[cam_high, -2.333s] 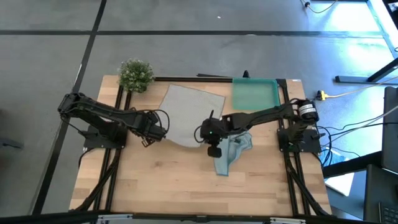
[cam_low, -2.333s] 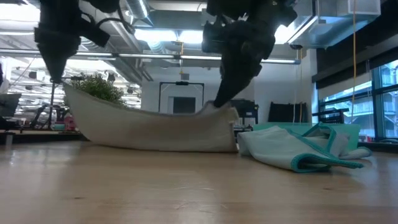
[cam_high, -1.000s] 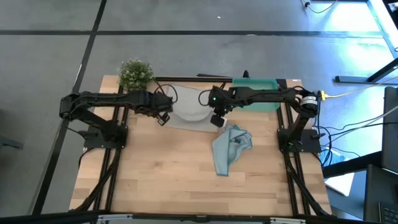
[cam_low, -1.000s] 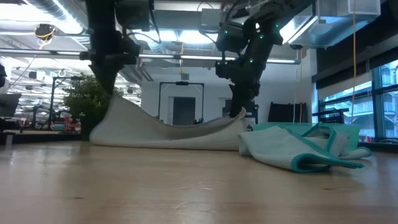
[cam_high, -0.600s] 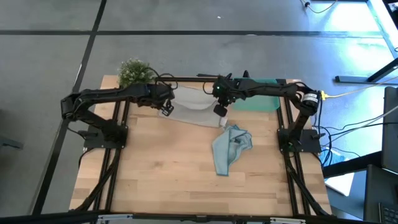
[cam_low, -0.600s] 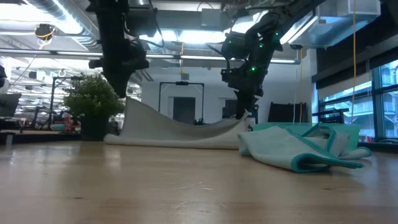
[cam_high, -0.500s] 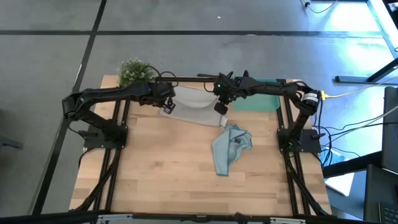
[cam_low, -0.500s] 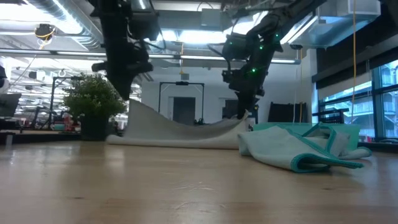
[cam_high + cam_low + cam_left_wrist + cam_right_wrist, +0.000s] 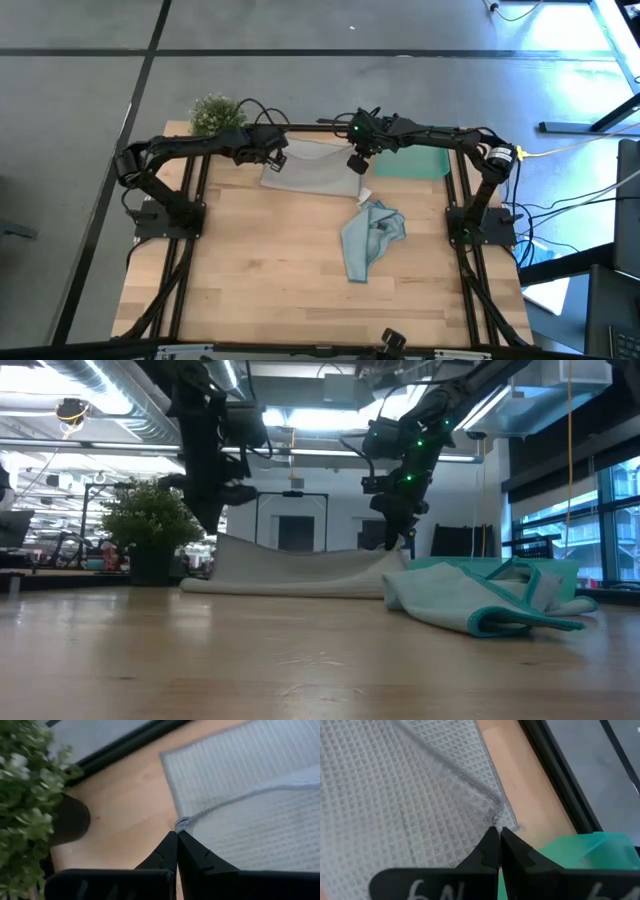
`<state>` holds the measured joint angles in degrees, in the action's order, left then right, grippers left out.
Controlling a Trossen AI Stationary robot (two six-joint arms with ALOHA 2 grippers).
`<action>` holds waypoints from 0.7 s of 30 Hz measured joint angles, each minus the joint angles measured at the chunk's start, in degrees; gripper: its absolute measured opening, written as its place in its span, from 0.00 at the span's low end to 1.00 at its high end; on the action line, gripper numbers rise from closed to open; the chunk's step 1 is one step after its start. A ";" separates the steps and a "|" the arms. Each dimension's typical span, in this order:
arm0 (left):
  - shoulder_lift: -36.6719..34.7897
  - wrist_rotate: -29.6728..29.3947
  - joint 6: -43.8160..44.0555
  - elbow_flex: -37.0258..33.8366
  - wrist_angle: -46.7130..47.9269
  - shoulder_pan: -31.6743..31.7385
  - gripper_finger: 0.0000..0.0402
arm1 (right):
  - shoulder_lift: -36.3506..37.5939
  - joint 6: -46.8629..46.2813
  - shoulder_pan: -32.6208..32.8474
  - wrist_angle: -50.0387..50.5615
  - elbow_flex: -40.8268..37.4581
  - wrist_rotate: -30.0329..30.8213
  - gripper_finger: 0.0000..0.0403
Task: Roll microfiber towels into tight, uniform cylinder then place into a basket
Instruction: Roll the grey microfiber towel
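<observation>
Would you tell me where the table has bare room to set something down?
The near half of the table is bare, left of the light blue towel. It is crowded along the far edge: plant, grey towel, basket.

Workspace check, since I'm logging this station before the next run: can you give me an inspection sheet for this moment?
Surface: wooden table, bare at the near side.
Job's things: grey towel folded over at the far edge; light blue towel crumpled mid-table; teal basket at the far right corner, nothing seen inside.
Clutter: potted plant at the far left corner.
Grippers: left gripper and right gripper, jaws shut, each pinching a corner of the grey towel.
Cables: yellow plug and dark leads right of the table.
Surroundings: grey floor; open hall with ceiling lights behind.
</observation>
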<state>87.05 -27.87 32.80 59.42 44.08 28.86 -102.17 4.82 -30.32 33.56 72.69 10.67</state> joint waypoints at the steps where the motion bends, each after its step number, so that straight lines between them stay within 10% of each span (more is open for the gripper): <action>1: 0.00 -0.13 0.01 0.00 -0.68 0.45 0.00 | -0.02 0.10 -0.19 0.00 0.00 0.07 0.01; 21: 6.07 1.02 -3.90 -0.03 -10.89 5.30 0.00 | -0.04 0.44 -1.37 -3.46 0.00 0.25 0.01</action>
<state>93.11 -26.86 28.90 59.39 33.19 34.15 -102.21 5.26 -31.69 30.10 72.69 10.92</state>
